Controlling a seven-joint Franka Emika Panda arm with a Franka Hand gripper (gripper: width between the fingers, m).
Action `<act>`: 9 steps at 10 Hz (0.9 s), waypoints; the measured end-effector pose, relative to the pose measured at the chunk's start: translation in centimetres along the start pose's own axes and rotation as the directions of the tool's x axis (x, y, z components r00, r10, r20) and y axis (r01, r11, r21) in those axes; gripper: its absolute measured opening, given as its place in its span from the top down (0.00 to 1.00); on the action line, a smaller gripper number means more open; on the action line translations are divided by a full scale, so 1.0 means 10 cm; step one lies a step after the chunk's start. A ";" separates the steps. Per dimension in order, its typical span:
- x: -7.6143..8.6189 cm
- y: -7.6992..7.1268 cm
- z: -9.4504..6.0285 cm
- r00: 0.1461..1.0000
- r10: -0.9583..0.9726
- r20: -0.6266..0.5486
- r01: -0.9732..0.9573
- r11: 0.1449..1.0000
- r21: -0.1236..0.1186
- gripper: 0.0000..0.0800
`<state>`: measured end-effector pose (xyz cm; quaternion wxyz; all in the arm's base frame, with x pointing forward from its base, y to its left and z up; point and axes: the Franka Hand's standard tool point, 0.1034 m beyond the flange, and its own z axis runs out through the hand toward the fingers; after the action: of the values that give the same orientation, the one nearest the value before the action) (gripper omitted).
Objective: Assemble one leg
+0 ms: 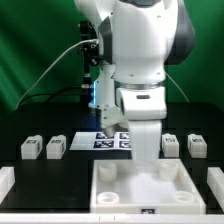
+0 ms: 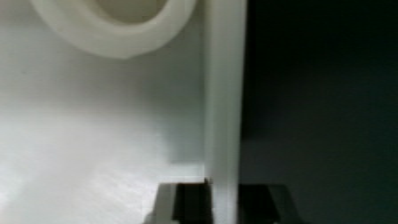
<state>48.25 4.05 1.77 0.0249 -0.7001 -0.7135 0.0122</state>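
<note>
Nearest my wrist camera, my tool pinches the upright rim wall of the white panel, with one dark finger against each face. A round corner socket lies beyond. On the dark worktop two legs stand at the exterior view's left; two more legs stand at its right; all are apart from the panel.

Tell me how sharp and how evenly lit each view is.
Exterior view: soft, low detail; the white panel and arm look washed out against the black table; the legs carry unreadable tags. Wrist view: very close and blurred; the panel fades to grey, beyond its wall is near black; the pincer is dim.
</note>
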 end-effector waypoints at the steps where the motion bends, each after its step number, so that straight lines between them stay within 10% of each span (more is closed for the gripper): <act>1: 0.24 0.10 0.00 1.000 0.014 -0.015 -0.014 1.000 -0.012 0.93; 6: 0.31 0.14 0.00 0.998 0.065 0.009 -0.066 0.997 0.051 0.92; 9: 0.31 0.14 0.00 0.998 0.067 0.009 -0.067 0.996 0.052 0.62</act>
<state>49.59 7.18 1.74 0.0401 -0.7228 -0.6891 0.0341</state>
